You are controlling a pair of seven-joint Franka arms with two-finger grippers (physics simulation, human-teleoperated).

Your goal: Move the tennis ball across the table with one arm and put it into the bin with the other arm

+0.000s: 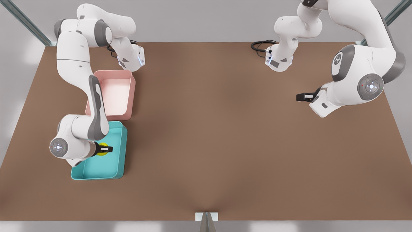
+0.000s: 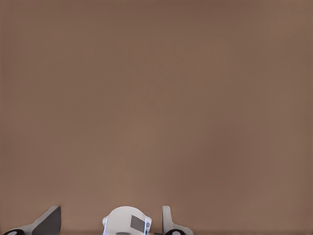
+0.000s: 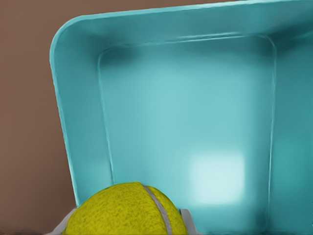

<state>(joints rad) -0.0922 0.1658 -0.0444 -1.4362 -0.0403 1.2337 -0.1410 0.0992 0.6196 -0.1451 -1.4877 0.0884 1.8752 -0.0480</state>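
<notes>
The yellow-green tennis ball (image 1: 103, 149) (image 3: 127, 210) hangs over the teal bin (image 1: 109, 164) (image 3: 186, 122) on the front view's left. My right gripper (image 1: 106, 149) (image 3: 126, 218) is shut on the ball, a fingertip (image 3: 186, 218) showing at its side. The bin's floor beneath it is bare. On the front view's right, my left gripper (image 1: 301, 97) (image 2: 111, 210) waits open above the brown table (image 1: 209, 129) (image 2: 156, 98), with nothing between its fingers (image 2: 49, 220).
A pink tub (image 1: 112, 93) stands right behind the teal bin, partly under the right arm's forearm. Both arm bases (image 1: 278, 61) sit at the table's far edge, with black cable (image 1: 260, 45) beside each. A small bracket (image 1: 206, 216) marks the near edge.
</notes>
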